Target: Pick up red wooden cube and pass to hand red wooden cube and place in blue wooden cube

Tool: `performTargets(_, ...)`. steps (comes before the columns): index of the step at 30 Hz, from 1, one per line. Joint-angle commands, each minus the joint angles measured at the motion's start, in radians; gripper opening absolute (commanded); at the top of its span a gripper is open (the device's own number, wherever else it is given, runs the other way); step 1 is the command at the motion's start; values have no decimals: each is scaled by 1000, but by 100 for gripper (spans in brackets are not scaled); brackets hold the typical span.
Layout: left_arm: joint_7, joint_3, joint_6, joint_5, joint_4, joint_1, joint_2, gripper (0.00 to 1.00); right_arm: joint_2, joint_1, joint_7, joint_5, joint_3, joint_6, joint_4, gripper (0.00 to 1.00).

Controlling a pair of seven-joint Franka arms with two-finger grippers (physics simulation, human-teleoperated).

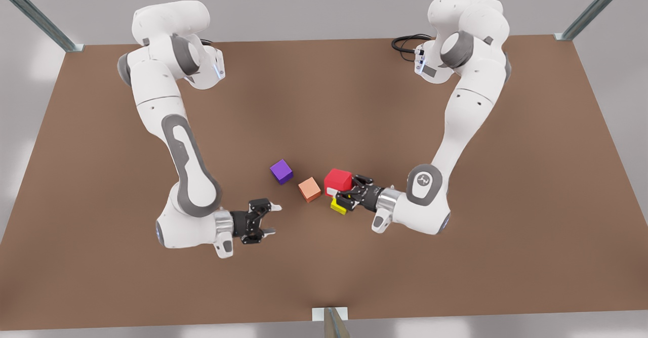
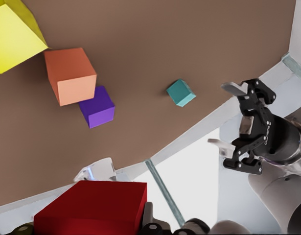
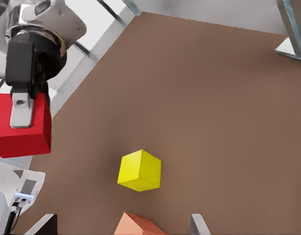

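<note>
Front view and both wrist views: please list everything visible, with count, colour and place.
red wooden cube: one, bright red, held in the left gripper
blue wooden cube: one, teal, on the table, apart from the others
purple cube: one, purple, table middle
orange cube: one, salmon-orange, beside the purple cube
yellow cube: one, yellow, by the left gripper
table: one, brown
left gripper: front view's right, shut on red cube
right gripper: front view's left, open, waiting

the brown desk (image 1: 455,257) carries four small cubes. in the front view the purple cube (image 1: 281,171) lies near centre, the salmon-orange cube (image 1: 309,189) just beside it at four o'clock, the yellow cube (image 1: 337,207) further toward four o'clock. the teal blue wooden cube (image 2: 180,92) rests apart from the others.
</note>
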Motion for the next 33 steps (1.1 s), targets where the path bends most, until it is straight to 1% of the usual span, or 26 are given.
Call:
performTargets(1,449,-6,108,-67,0,-20,10,48,3,-4,-1266,136,2,289,-1,100)
performTargets(4,470,-5,157,-67,0,-38,25,48,8,-4,-1297,243,2,293,-2,100)
performTargets(5,498,-6,182,-67,-2,-43,25,48,15,0,-1296,343,13,284,-25,100)
performTargets(6,522,-6,202,-67,-2,-50,25,48,23,1,-1300,384,38,267,-54,100)
performTargets(8,532,-6,209,-67,-2,-50,21,48,20,-5,-1326,397,56,221,-102,100)
performTargets(10,533,-5,209,-65,-2,-50,22,48,17,-11,-1326,409,56,152,-129,100)
performTargets(13,538,-5,228,-65,-3,-50,24,48,17,-17,-1325,423,64,39,-146,100)
performTargets(14,538,-5,228,-65,-5,-50,24,48,15,-20,-1325,429,70,25,-166,100)
performTargets(15,538,-5,228,-65,-5,-50,24,48,15,-30,-1328,430,96,7,-179,100)
performTargets(17,532,-5,228,-93,-5,-44,25,48,15,-31,-1339,447,108,-15,-197,100)
performTargets(21,539,-5,228,-104,-6,-46,25,48,14,-40,-1340,446,127,-38,-209,100)
performTargets(25,706,-5,229,-108,-6,-40,21,48,11,-48,-1334,447,128,-42,-209,100)
performTargets(27,760,-34,293,-108,-6,-40,19,48,9,-45,-1326,449,130,-41,-209,100)
performTargets(28,818,-37,317,-108,-6,-40,19,48,11,-42,-1326,457,143,-39,-209,100)
performTargets(30,966,-40,318,-150,-19,-20,19,48,9,-33,-1314,472,148,-29,-208,100)
performTargets(33,1058,-40,337,-151,-22,-20,22,48,9,-27,-1302,484,151,-21,-205,100)
